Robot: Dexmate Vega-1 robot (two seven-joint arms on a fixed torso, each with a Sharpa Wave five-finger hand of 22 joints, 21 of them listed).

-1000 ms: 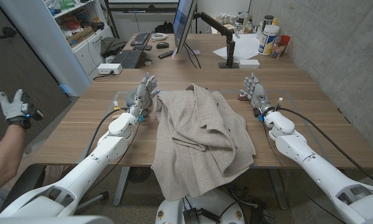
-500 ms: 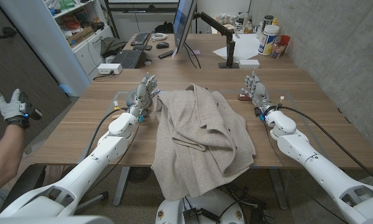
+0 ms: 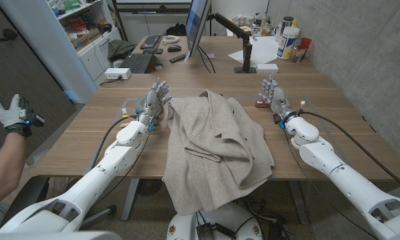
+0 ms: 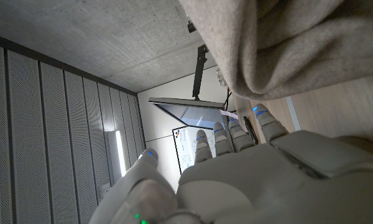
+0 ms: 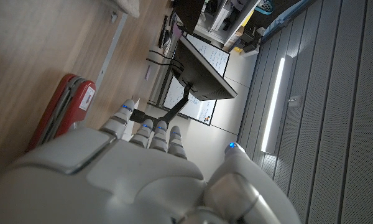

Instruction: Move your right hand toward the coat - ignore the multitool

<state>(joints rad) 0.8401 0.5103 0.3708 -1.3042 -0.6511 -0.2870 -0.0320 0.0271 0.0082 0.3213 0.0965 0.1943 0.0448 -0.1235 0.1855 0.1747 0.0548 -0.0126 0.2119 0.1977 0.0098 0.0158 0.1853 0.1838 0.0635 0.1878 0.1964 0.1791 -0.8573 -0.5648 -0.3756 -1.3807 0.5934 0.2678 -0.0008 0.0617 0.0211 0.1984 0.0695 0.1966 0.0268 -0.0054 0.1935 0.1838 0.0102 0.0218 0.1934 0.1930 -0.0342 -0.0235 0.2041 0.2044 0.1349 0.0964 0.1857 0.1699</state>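
Note:
A beige coat (image 3: 213,150) lies crumpled across the middle of the wooden table (image 3: 347,143) and hangs over its near edge. My right hand (image 3: 273,95) stands to the coat's right, apart from it, fingers spread and pointing away from me, holding nothing. A red multitool (image 3: 261,103) lies just beside that hand, on the coat's side; the right wrist view shows the multitool (image 5: 59,112) on the wood ahead of my right hand (image 5: 124,180). My left hand (image 3: 157,99) stands open at the coat's left edge, and the coat (image 4: 286,43) hangs close by my left hand (image 4: 236,174).
A monitor (image 3: 197,27) on an arm stands at the back, with a keyboard (image 3: 137,62) to its left and bottles (image 3: 288,41) and papers (image 3: 260,50) at the back right. A person's gloved hand (image 3: 13,115) is at the picture's left edge. A concrete wall runs along the right.
My right hand has barely moved beside the multitool. The person's gloved hand has drifted left. The coat and my left hand have not moved.

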